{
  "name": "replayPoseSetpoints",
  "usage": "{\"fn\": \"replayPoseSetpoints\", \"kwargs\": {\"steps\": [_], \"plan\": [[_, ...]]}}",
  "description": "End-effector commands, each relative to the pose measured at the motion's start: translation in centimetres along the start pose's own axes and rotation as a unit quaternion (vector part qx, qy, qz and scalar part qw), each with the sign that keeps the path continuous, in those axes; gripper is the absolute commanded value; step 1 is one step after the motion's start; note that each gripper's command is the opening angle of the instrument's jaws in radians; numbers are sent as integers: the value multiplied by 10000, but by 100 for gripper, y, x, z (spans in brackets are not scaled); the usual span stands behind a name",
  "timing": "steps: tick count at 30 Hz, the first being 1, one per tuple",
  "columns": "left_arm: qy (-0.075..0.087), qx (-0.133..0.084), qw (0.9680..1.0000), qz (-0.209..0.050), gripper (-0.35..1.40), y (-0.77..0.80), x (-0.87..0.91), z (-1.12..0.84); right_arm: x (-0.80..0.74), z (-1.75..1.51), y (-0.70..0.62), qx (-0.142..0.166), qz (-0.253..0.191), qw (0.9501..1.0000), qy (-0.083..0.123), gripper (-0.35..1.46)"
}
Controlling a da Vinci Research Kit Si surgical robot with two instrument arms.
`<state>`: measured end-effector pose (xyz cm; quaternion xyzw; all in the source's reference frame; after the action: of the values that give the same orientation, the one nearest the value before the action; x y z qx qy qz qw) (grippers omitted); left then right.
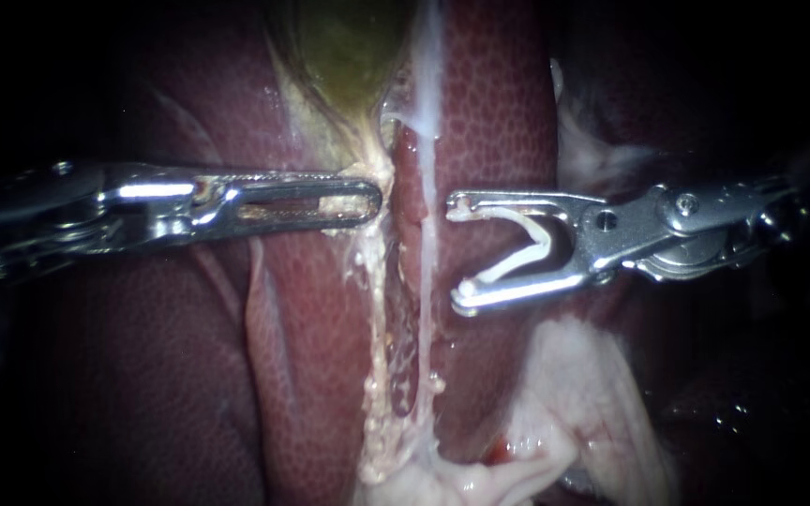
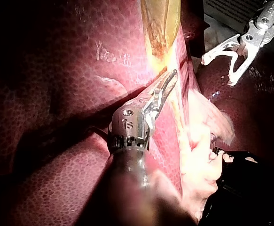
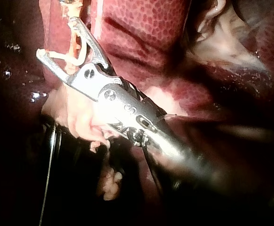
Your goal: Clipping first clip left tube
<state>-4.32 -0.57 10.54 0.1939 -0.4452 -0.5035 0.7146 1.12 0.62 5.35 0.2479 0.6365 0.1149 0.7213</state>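
Note:
Two strands run down the middle of the liver (image 1: pixel 499 103): a frayed yellowish left tube (image 1: pixel 377 309) and a smooth whitish right tube (image 1: pixel 427 253). My left instrument (image 1: pixel 372 199) is shut on the tissue under the greenish gallbladder (image 1: pixel 349 47), at the top of the left tube; it also shows in its wrist view (image 2: pixel 169 80). My right instrument (image 1: pixel 452 253) stands just right of the whitish tube, jaws wide apart with a white V-shaped clip (image 1: pixel 529 251) seated against both. No tube lies inside the clip. The right wrist view shows these jaws (image 3: pixel 57 37) and the clip (image 3: pixel 71 59).
Pale fatty tissue (image 1: pixel 583 394) bulges below my right instrument and gathers at the foot of the tubes (image 1: pixel 461 478). More pale tissue (image 1: pixel 592 150) lies above its shaft. A black sheet (image 2: pixel 240 188) borders the tissue in the left wrist view.

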Motion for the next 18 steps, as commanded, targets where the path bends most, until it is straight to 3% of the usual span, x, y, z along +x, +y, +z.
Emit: {"fn": "replayPoseSetpoints", "kwargs": {"steps": [1,10,18], "plan": [[-2,0,10000,1,-35,0,0,-1,0,0,0,-4,3,10000,0,60],[22,36,10000,-33,-35,2,-5,-11,0,0,0,-4,3,10000,0,60],[-32,-84,9999,-127,-35,10,-43,-50,0,0,0,-4,3,10000,1,60]]}}
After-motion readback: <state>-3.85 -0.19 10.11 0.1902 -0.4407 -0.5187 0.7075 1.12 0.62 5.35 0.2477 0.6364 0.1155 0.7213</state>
